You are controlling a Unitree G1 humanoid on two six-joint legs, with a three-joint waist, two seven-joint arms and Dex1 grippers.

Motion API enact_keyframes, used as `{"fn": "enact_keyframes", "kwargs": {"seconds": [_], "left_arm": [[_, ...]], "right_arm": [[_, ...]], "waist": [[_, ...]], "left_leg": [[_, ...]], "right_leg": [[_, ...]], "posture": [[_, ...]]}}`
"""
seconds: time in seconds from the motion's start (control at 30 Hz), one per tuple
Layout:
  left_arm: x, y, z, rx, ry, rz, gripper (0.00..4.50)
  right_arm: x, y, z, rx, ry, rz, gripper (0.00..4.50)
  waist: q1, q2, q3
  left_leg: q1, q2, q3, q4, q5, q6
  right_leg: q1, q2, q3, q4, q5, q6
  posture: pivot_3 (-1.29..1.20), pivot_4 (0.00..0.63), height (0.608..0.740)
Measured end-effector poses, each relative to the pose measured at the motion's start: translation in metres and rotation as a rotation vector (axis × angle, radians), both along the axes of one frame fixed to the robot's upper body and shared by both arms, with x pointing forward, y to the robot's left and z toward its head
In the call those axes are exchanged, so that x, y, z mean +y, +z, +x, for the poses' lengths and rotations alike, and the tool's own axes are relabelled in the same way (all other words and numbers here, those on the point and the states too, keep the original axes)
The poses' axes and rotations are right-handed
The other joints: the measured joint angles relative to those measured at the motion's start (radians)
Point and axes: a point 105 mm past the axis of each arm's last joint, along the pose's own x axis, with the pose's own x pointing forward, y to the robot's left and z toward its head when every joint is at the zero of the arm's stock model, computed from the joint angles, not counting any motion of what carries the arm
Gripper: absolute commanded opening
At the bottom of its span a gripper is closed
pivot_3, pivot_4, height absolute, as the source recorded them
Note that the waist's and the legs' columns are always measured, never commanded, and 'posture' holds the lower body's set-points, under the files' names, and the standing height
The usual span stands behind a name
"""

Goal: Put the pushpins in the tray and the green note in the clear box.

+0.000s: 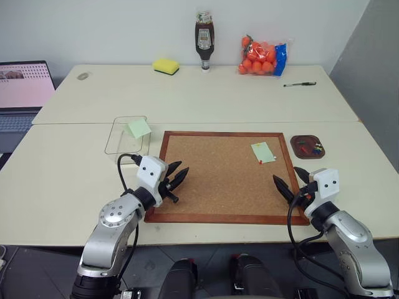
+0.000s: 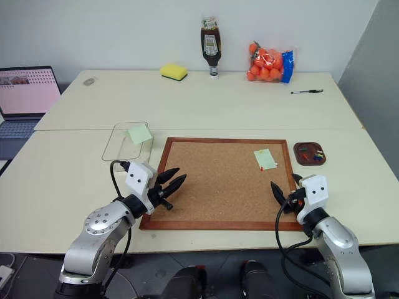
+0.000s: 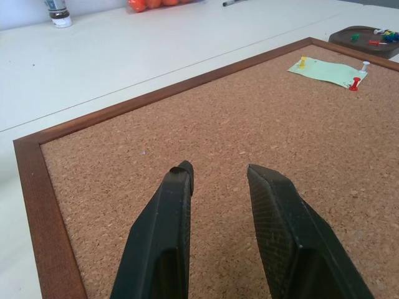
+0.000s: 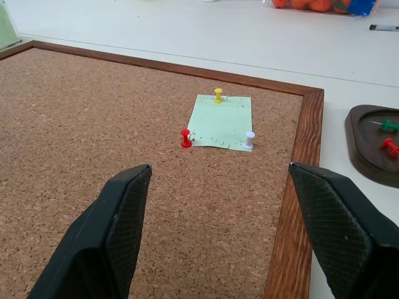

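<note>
The pale green note (image 4: pixel 221 121) lies on the corkboard (image 1: pixel 212 180) near its far right corner. A yellow pushpin (image 4: pixel 218 94), a red pushpin (image 4: pixel 186 138) and a white one (image 4: pixel 249 140) hold it down. The dark-brown tray (image 1: pixel 308 147) sits just right of the board with several pins in it. The clear box (image 1: pixel 112 140) stands off the board's far left corner with a yellower green note (image 1: pixel 138 128) inside. My right gripper (image 4: pixel 219 168) hovers wide open over the board's near right corner, short of the note. My left gripper (image 3: pixel 219 169) is over the near left part, fingers apart and empty.
At the table's far side are a yellow sponge (image 1: pixel 166 66), a sauce bottle (image 1: pixel 204 40), a bag of oranges (image 1: pixel 262 57) and a pen (image 1: pixel 299 84). A laptop (image 1: pixel 22 93) stands at the far left.
</note>
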Motion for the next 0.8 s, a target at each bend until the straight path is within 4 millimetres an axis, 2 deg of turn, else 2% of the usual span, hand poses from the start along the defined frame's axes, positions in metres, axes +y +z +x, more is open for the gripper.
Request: {"fn": "enact_keyframes", "kwargs": {"seconds": [0.5,0.73,0.8], "left_arm": [[0.001,0.002,0.006,-0.026,-0.005,0.028,1.46],[-0.007,-0.002,0.009,-0.005,-0.069,0.036,1.46],[-0.012,-0.003,0.011,0.011,-0.112,0.019,1.46]], "right_arm": [[0.000,-0.003,-0.001,0.008,-0.011,0.007,3.73],[-0.002,-0.004,-0.004,0.012,-0.022,0.001,3.73],[-0.001,0.001,-0.005,-0.004,-0.014,-0.009,3.73]], "waist": [[0.000,0.000,0.000],[0.000,0.000,0.000],[0.000,0.000,0.000]], "left_leg": [[0.000,0.000,0.000,0.000,0.000,0.000],[0.000,0.000,0.000,0.000,0.000,0.000],[0.000,0.000,0.000,0.000,0.000,0.000]], "right_leg": [[0.000,0.000,0.000,0.000,0.000,0.000],[0.000,0.000,0.000,0.000,0.000,0.000],[0.000,0.000,0.000,0.000,0.000,0.000]], "posture": [[0.00,0.150,0.740],[0.00,0.150,0.740],[0.00,0.150,0.740]]}}
